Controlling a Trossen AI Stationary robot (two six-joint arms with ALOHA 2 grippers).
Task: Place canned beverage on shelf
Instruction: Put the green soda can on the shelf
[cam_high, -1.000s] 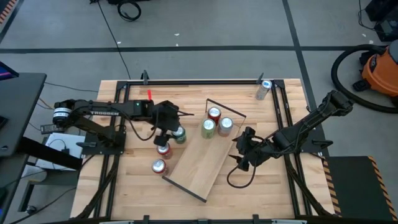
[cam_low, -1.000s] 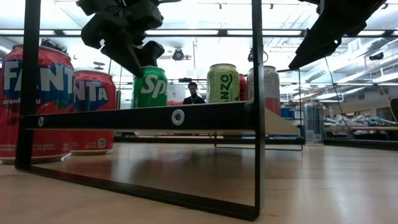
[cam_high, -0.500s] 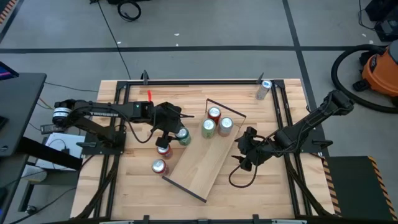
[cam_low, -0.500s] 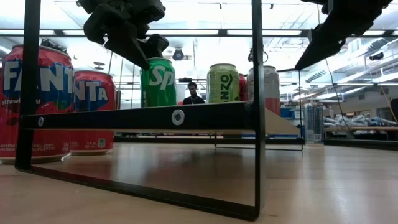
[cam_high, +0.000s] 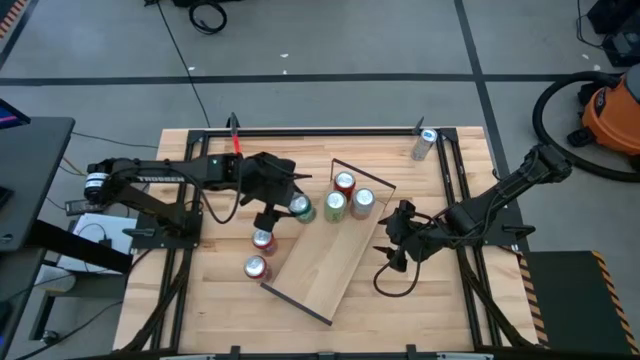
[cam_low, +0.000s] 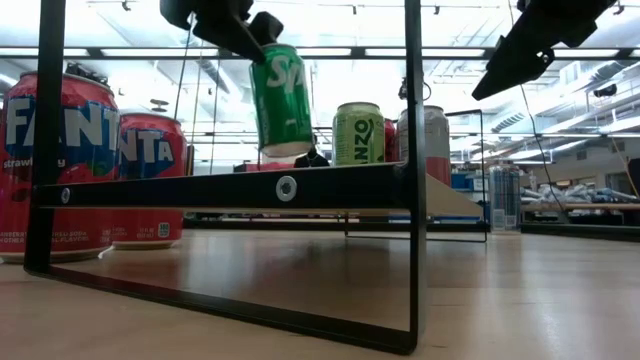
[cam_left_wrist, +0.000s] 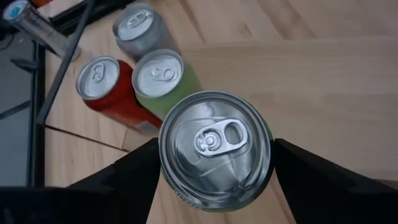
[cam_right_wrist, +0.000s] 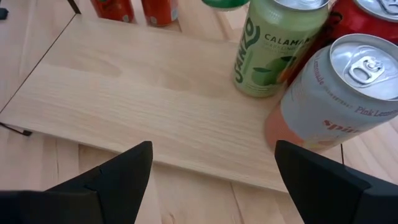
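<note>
Green can (cam_low: 281, 98): up in the air, tilted, over the shelf (cam_high: 330, 262), beside three cans already on it.
Left gripper (cam_high: 283, 205): mine, clamped across the can's sides.
Right gripper (cam_high: 401, 243): spread, empty, waiting by the shelf.
Handling: rigid, slick, probably weighty; mid-body hold suits.

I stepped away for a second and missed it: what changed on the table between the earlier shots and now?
The left gripper, shut on the green Sprite can, lifted it off the table and carried it over the shelf towards the three cans already there. The right gripper stayed open beside the shelf; the two Fanta cans did not move.
</note>
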